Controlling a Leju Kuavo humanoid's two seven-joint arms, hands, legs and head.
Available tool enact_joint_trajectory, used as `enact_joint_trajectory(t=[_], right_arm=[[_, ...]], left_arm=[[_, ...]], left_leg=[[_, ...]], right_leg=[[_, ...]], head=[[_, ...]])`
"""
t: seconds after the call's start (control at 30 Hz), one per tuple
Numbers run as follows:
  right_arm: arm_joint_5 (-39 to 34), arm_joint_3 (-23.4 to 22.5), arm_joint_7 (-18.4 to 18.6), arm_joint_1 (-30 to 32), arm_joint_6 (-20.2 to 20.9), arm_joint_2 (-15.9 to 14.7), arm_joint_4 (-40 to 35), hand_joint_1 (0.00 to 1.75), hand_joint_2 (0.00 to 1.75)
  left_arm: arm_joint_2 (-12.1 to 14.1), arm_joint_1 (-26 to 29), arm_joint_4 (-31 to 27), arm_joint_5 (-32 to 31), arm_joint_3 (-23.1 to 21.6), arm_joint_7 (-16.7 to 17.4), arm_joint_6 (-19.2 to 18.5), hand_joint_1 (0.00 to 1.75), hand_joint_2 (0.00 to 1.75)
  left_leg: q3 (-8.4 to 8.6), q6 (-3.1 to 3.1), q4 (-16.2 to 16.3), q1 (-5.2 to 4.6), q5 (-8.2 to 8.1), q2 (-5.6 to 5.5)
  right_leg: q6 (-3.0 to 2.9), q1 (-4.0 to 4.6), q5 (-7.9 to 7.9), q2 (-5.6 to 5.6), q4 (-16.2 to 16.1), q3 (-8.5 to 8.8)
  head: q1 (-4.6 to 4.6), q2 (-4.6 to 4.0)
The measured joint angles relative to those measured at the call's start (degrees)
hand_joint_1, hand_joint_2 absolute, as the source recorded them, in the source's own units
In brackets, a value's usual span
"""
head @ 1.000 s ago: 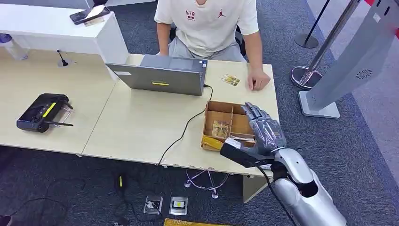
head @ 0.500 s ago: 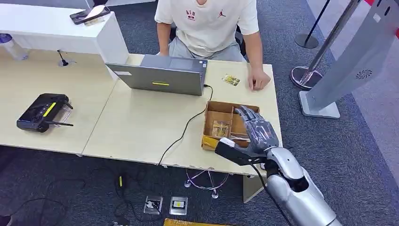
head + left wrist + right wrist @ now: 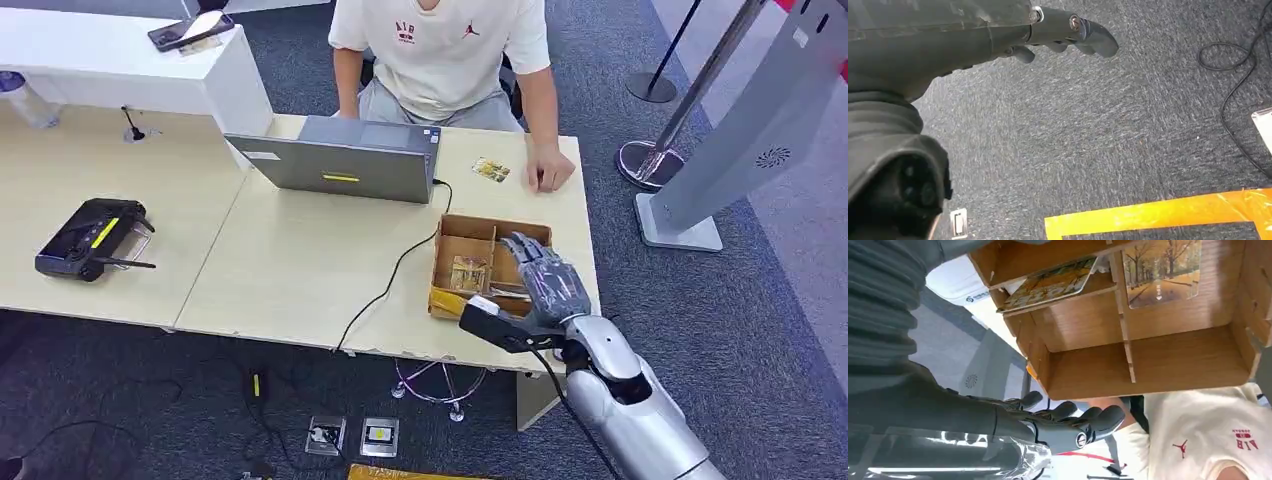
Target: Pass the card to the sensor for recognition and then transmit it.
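A brown cardboard box (image 3: 441, 262) with dividers stands near the desk's right front edge. A tree-picture card (image 3: 468, 273) lies in one compartment; in the right wrist view it is the card (image 3: 1162, 272) flat on the box floor. A second card (image 3: 1050, 284) leans across a divider. My right hand (image 3: 542, 280) hovers over the box's right side, fingers (image 3: 1068, 422) spread and holding nothing. Another card (image 3: 491, 170) lies on the desk beside a seated person's hand (image 3: 549, 178). My left hand (image 3: 1068, 32) hangs over grey carpet, holding nothing.
An open grey laptop (image 3: 345, 160) sits behind the box, its black cable running to the desk's front edge. A black controller (image 3: 90, 238) lies at the far left. A grey kiosk panel (image 3: 760, 130) and a stanchion base (image 3: 650, 160) stand right of the desk.
My right hand has drawn slightly left and back toward me, lower over the box. Cards and person have not moved.
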Motion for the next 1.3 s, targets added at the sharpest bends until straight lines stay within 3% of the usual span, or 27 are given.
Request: enact_joint_trajectory(t=[0.7,1.3], right_arm=[[-0.52,-0.77,-0.83,-0.04,-4.11,-0.52,4.33,0.0,1.75],[-0.52,-0.87,-1.71,-0.09,-4.85,-0.59,5.97,0.0,1.75]], left_arm=[[-0.15,0.0,0.0,-0.59,0.0,0.0,-0.04,0.0,0.0],[-0.17,-0.01,0.0,-0.76,0.0,-0.37,-0.04,0.0,0.0]], left_leg=[[0.02,0.0,0.01,0.0,0.0,0.01],[0.02,0.0,0.0,0.0,0.0,0.01]], right_leg=[[0.0,0.0,0.0,0.03,0.0,-0.01],[0.0,0.0,0.0,0.03,0.0,-0.01]], head=[[0.0,0.0],[0.0,0.0]])
